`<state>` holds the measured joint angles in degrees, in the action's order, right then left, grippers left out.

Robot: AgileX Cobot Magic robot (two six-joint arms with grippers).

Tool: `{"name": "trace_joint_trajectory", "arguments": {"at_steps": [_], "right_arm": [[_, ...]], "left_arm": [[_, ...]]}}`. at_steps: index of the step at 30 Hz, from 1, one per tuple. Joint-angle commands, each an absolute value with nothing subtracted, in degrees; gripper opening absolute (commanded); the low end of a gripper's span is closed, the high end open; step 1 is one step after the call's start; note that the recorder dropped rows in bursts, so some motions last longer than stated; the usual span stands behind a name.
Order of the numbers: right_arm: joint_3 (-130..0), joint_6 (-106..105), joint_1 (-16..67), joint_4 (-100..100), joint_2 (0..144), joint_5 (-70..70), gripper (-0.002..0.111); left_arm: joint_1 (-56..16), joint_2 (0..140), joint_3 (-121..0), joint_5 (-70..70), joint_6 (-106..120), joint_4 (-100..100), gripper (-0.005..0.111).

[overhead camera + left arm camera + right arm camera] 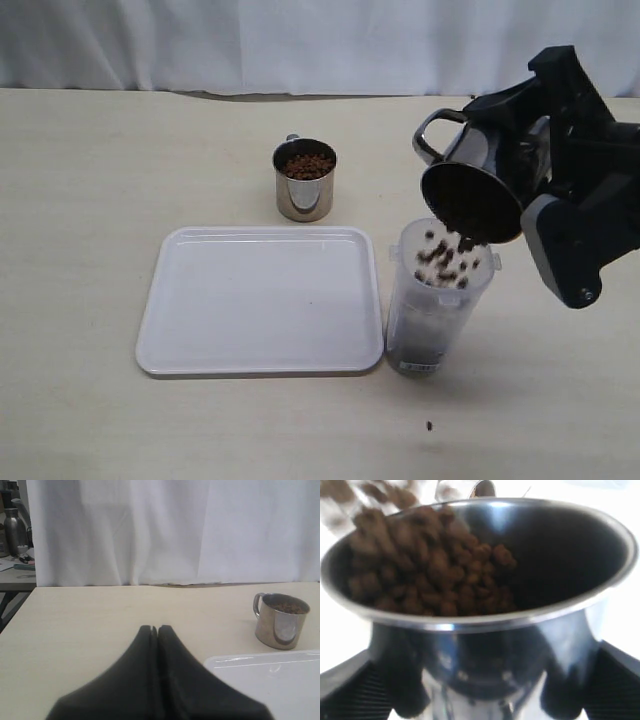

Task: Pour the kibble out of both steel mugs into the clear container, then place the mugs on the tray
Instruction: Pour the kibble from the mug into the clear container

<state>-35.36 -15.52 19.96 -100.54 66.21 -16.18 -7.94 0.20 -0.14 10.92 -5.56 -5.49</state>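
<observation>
My right gripper (505,150) is shut on one steel mug (462,160), tipped mouth-down over the clear container (437,310). Kibble (447,258) is falling from the mug into the container, where more lies at the bottom. In the right wrist view the held mug (485,645) fills the frame with kibble (425,575) sliding toward its rim, between the fingers (350,690) of the right gripper (482,685). The other steel mug (304,190) stands upright behind the white tray (260,300), full of kibble. My left gripper (154,628) is shut and empty, high over the table, with that mug (280,625) beyond it.
The container stands right beside the tray's right edge. One stray pellet (429,426) lies on the table in front of the container. A white curtain (300,40) closes off the back. A corner of the tray (270,680) shows in the left wrist view.
</observation>
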Motion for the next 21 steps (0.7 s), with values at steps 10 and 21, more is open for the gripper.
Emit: {"name": "trace_joint_trajectory", "arguments": {"at_steps": [10,21], "right_arm": [[-35.78,-17.02,20.10,-99.95,65.91,-16.47,0.005],[-35.78,-20.07,20.10,-99.95,65.91,-17.96,0.005]], "left_arm": [[-7.69,0.00,0.00,10.01,-5.36,-5.34,0.000],[-7.69,0.00,0.00,10.01,-5.36,-5.48,0.000]]}}
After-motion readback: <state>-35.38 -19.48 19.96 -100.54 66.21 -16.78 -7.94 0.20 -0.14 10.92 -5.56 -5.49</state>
